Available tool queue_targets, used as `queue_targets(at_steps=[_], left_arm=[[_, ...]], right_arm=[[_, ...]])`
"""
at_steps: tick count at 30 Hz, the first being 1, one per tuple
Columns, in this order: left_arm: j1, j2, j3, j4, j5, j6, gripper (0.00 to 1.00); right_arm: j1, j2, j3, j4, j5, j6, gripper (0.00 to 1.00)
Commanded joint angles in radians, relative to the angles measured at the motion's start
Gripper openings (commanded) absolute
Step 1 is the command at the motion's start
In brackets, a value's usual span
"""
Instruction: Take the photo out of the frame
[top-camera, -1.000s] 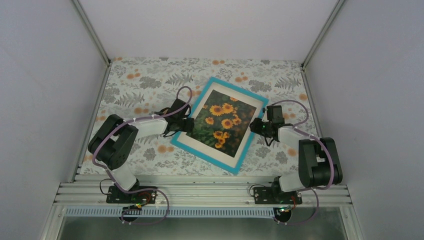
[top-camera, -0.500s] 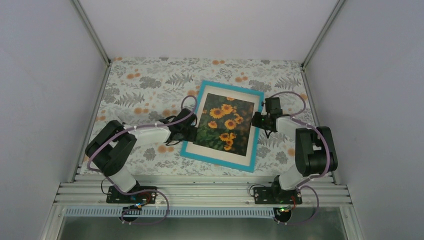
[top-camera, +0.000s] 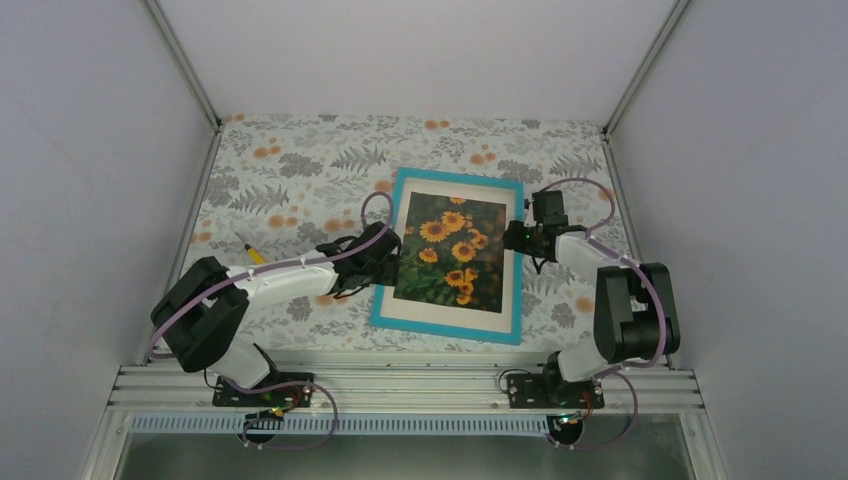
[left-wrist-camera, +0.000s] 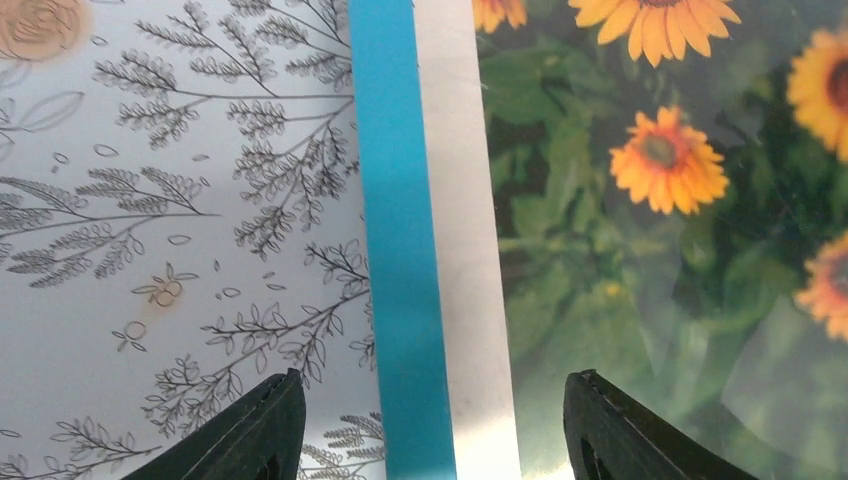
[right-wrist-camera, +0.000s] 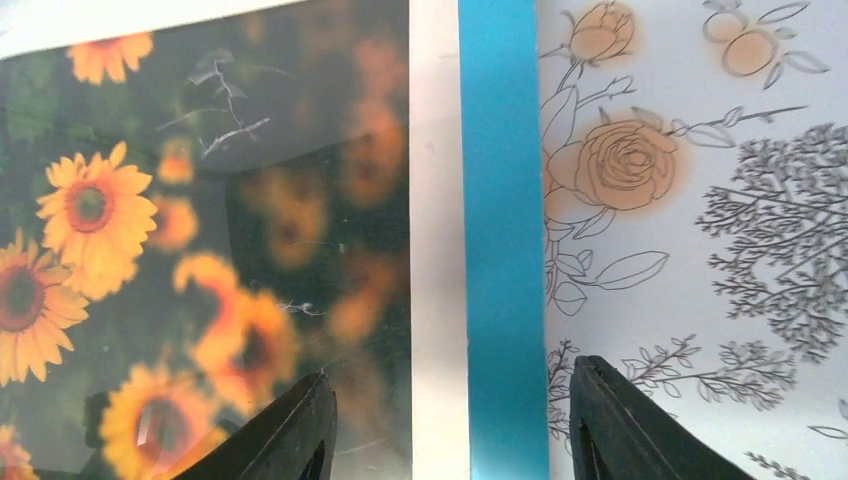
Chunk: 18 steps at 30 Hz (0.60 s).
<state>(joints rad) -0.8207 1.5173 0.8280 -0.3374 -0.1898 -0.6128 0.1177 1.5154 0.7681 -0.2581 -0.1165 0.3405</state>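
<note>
The frame (top-camera: 404, 196) with its turquoise-blue border lies flat, face up, on the floral tablecloth. The sunflower photo (top-camera: 450, 250) sits inside it behind a cream-white mat (top-camera: 440, 314). My left gripper (top-camera: 388, 262) is open and straddles the frame's left edge: the blue border (left-wrist-camera: 395, 200), mat and photo (left-wrist-camera: 660, 200) show between its fingertips (left-wrist-camera: 260, 430). My right gripper (top-camera: 513, 238) is open and straddles the right edge: the blue border (right-wrist-camera: 500, 200) and photo (right-wrist-camera: 200, 230) show between its fingertips (right-wrist-camera: 290, 430).
The floral tablecloth (top-camera: 290, 170) covers the table. A small yellow object (top-camera: 254, 256) lies behind the left arm. Grey walls with metal posts enclose the back and sides. A metal rail (top-camera: 400, 380) runs along the near edge.
The frame has turned from a diagonal lie to nearly square with the table. Both grippers moved with its left and right edges; the left arm moved slightly toward the near edge.
</note>
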Motion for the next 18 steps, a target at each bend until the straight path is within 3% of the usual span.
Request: queue_targets(at_steps=[1, 10, 18], left_arm=[[-0.001, 0.037, 0.043, -0.041, -0.086, -0.002, 0.66], [-0.001, 0.154, 0.099, -0.036, -0.110, 0.031, 0.65], [-0.001, 0.204, 0.121, -0.025, -0.100, 0.042, 0.52]], right_arm=[[0.010, -0.052, -0.012, -0.048, 0.043, -0.004, 0.51], [0.010, -0.015, -0.045, -0.037, 0.048, -0.004, 0.46], [0.010, 0.010, -0.051, -0.023, 0.062, -0.006, 0.38]])
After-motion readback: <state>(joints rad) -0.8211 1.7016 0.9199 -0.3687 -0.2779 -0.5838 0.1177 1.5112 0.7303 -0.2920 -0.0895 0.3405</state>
